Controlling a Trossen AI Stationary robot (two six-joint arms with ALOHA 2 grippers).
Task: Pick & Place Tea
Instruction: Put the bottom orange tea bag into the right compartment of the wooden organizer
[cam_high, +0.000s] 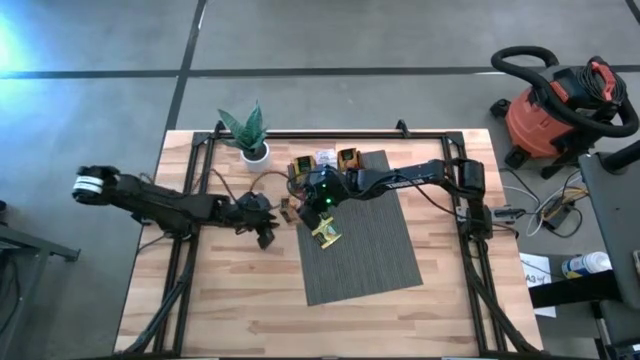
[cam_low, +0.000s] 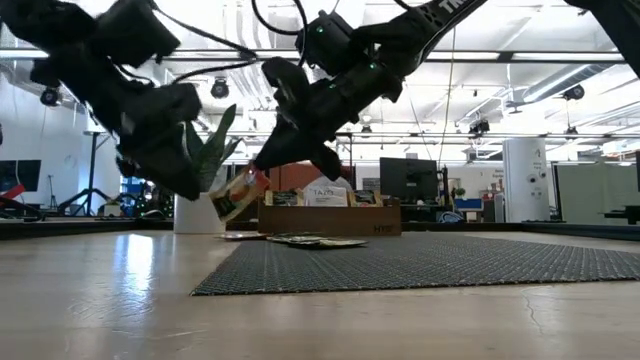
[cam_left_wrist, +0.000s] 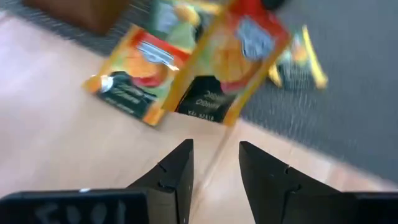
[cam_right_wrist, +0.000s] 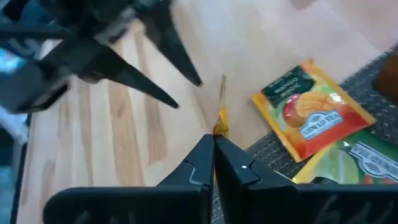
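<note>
My right gripper (cam_right_wrist: 214, 144) is shut on one orange tea sachet (cam_left_wrist: 230, 68), held above the wood table just off the left edge of the grey mat (cam_high: 360, 240). My left gripper (cam_left_wrist: 214, 165) stands open close by on the sachet's left, its fingers pointing at it and touching nothing. A second orange sachet (cam_right_wrist: 314, 109) lies flat, half on the mat's edge and half on the wood, with a green one (cam_right_wrist: 364, 162) beside it. Yellow sachets (cam_high: 325, 232) lie on the mat. My right gripper pinches the orange sachet by one edge (cam_right_wrist: 219, 127) between its two fingertips. The fingers slant down from the table's right side. The sachet sticks out beyond them, edge-on in the right wrist view, and hangs tilted below the fingertips (cam_low: 235, 195), clear of the table.
The long wooden compartment tray (cam_high: 325, 160) stands at the mat's far edge, behind the right gripper. A potted plant (cam_high: 250, 130) stands at the far left of it. Bare wood lies toward the table's near edge and left side.
</note>
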